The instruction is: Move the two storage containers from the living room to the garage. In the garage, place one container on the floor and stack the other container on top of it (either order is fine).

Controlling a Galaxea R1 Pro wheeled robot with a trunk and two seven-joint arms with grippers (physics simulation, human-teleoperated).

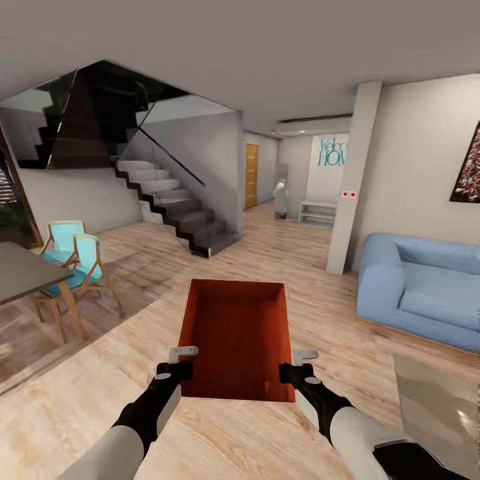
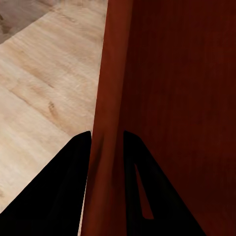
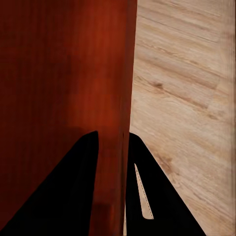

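So my left gripper [image 1: 175, 362] has its jaws pinched tight on the left wall of the storage container [image 1: 237, 337], one finger inside, one outside. My right gripper [image 1: 298, 365] does the same on the right wall, nothing slack between finger and wall that I can see. The bin hangs level in front of me, open top up, above the wood-plank floor [image 1: 293, 263] of the living room. Room-wise: chairs [image 1: 75, 257] and a dark table [image 1: 20, 270] off to my left, blue sofa [image 1: 417, 287] to my right, staircase [image 1: 177, 207] ahead-left, open planks straight ahead toward the hallway. Both arms reach forward and low, roughly mirrored.
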